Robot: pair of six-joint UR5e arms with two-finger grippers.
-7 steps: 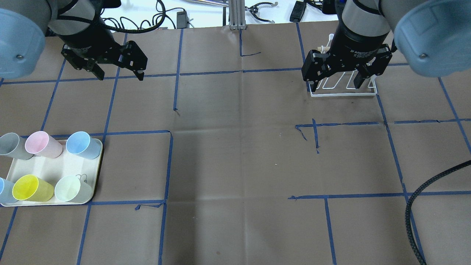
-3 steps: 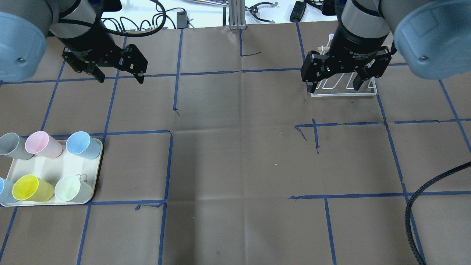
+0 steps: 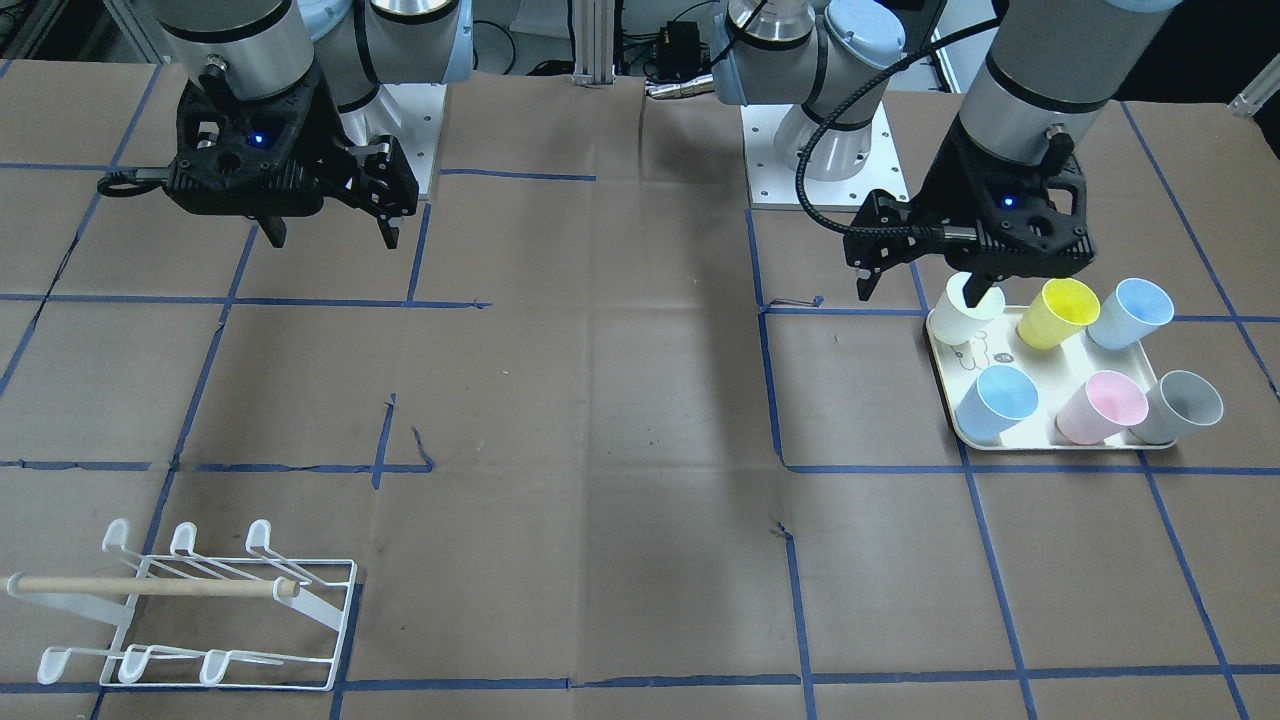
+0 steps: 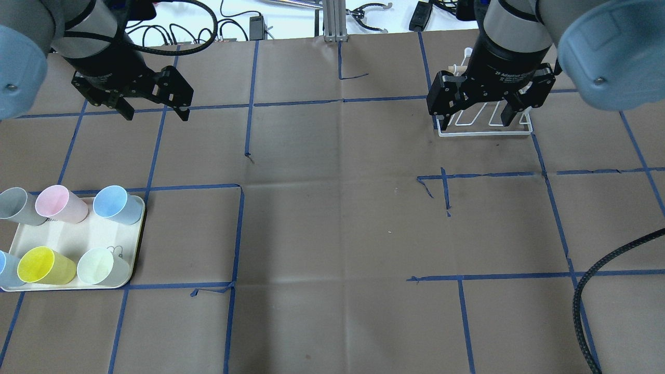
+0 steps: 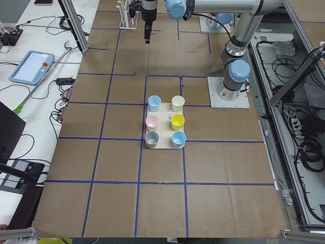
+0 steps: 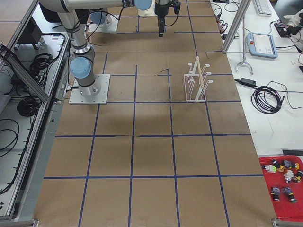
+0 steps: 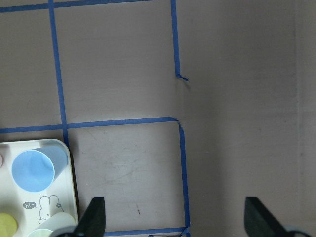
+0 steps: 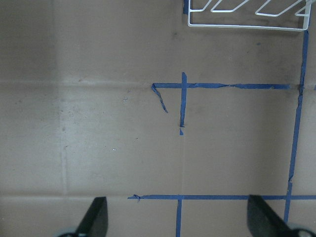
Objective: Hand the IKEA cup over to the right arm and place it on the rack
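Left tool (image 4: pixel 156 113) and right tool (image 4: pixel 474 118) hang open, empty.

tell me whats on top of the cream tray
Six upright cups on the tray: white, yellow, two blue, pink, grey. A cartoon drawing shows between them; the tray surface beneath the cups is hidden.
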